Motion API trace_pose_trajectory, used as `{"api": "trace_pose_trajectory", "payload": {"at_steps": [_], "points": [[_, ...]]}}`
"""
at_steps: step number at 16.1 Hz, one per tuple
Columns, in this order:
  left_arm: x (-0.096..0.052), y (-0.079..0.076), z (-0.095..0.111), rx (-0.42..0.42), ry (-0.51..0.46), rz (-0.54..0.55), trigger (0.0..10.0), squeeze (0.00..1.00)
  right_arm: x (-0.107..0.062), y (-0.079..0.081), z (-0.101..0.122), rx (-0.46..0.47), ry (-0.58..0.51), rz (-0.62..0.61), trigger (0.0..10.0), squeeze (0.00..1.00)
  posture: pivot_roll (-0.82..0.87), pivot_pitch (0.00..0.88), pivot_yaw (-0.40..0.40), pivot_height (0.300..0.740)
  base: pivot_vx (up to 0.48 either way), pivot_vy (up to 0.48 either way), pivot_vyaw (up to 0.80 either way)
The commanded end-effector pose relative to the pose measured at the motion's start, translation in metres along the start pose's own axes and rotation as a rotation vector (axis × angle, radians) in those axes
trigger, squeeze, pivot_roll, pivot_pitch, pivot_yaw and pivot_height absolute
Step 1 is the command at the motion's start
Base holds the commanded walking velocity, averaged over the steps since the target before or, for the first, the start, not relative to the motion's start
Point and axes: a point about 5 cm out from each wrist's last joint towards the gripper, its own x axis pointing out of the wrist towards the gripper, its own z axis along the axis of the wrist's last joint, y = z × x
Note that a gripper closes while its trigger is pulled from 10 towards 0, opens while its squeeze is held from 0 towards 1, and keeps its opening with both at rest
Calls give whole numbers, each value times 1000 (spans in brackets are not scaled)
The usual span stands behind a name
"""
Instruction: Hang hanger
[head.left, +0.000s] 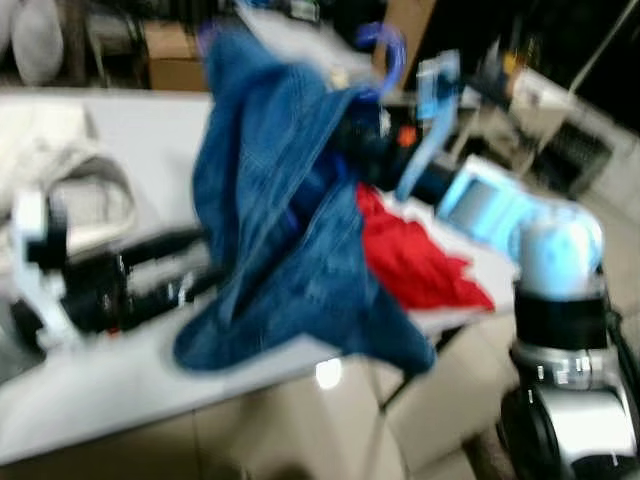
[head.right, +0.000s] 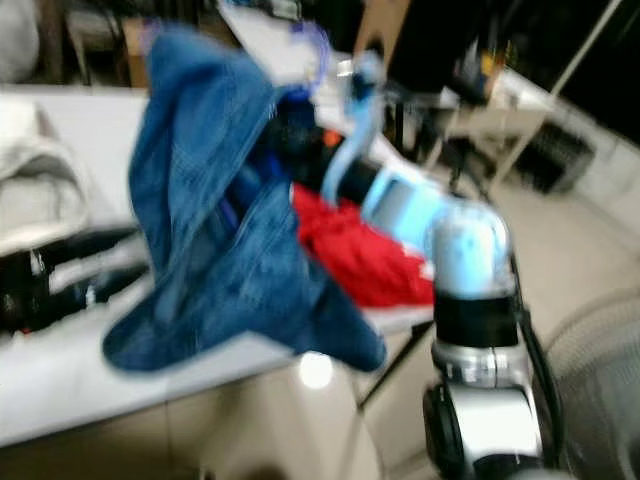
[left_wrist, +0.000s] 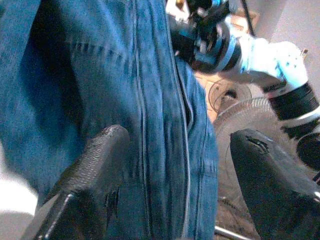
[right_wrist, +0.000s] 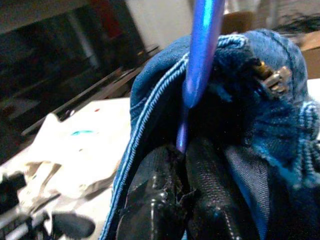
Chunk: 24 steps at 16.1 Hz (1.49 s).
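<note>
A blue denim garment (head.left: 280, 220) hangs on a blue plastic hanger whose hook (head.left: 385, 55) sticks up above it. My right gripper (right_wrist: 184, 150) is shut on the hanger's neck (right_wrist: 197, 60), holding garment and hanger above the white table (head.left: 130, 380). The garment's lower edge hangs free near the table's front edge. My left gripper (left_wrist: 180, 150) is open, low on the left, its fingers (head.left: 170, 265) pointing at the denim, with the cloth just beyond the pads (left_wrist: 100, 165). The head views are blurred.
A red cloth (head.left: 420, 260) lies on the table behind the denim. A white cloth (head.left: 60, 180) lies at the table's left. A floor fan (head.right: 590, 360) stands right of the table edge. Boxes (head.left: 175, 55) and furniture crowd the dark background.
</note>
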Motion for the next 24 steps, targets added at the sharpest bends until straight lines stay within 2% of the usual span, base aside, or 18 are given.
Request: {"api": "trace_pose_trajectory", "payload": {"at_steps": [1, 3, 5, 7, 8, 9, 10, 12, 14, 15, 16, 18, 19, 21, 22, 24], "points": [[9, -9, 8, 63, 37, -52, 10000, 1000, -21, -3, -5, -51, 25, -27, 10000, 0, -1, 0, -158, 740, 0, 0, 763], [13, -11, 13, 95, 51, -77, 10000, 1000, -36, -10, -18, -62, 68, -81, 10000, 0, -8, 0, -143, 740, 0, 0, 763], [15, -11, 21, 88, 32, -110, 10000, 1000, -49, -17, -24, -56, 66, -135, 10000, 0, -14, 0, -123, 740, 0, 0, 766], [18, -7, 40, 61, -78, -131, 10000, 1000, -59, -20, -29, -54, 63, -177, 10000, 0, -20, 0, -108, 740, 0, 0, 769], [19, 0, 48, 46, -136, -106, 10000, 1000, -63, -17, -32, -59, 67, -178, 10000, 0, -32, 0, -98, 740, 0, 0, 769], [22, 14, 44, 62, -120, 12, 10000, 1000, -68, -11, -37, -56, 74, -154, 10000, 0, -35, 0, -96, 740, 0, 0, 763], [29, 22, 20, 103, -5, 139, 10000, 1000, -76, -6, -50, -69, 107, -150, 10000, 0, -42, 0, -88, 740, 0, 0, 769], [35, 20, 3, 141, 65, 169, 10000, 1000, -80, -3, -60, -93, 140, -163, 10000, 0, -50, 0, -86, 740, 0, 0, 769], [54, 14, -24, 91, 80, 241, 10000, 1000, -90, 8, -78, -35, 136, -146, 10000, 0, -56, 0, -65, 740, 0, 0, 769], [59, 13, -41, 153, 142, 309, 10000, 1000, -95, 12, -88, -16, 143, -140, 10000, 0, -38, 0, -58, 740, 0, 0, 769], [58, 14, -42, 171, 136, 362, 10000, 1000, -96, 12, -93, -1, 146, -143, 10000, 0, -33, 0, -56, 740, 0, 0, 769], [56, 13, -42, 148, 104, 403, 10000, 1000, -95, 11, -99, 5, 158, -154, 10000, 0, -28, 0, -58, 740, 0, 0, 769], [55, 14, -43, 163, 106, 428, 10000, 1000, -95, 10, -103, 0, 170, -164, 10000, 0, -21, 0, -63, 740, 0, 0, 769], [42, 32, -43, 185, 106, 604, 10000, 1000, -87, 10, -105, -10, 163, -173, 10000, 0, -34, 0, -55, 740, 0, 0, 769], [40, 37, -47, 209, 121, 645, 10000, 1000, -88, 10, -107, -19, 154, -183, 10000, 0, -32, 0, -48, 740, 0, 0, 769], [41, 32, -49, 189, 118, 611, 10000, 1000, -90, 10, -107, -12, 134, -185, 10000, 0, -28, 0, -36, 740, 0, 0, 769]]}}
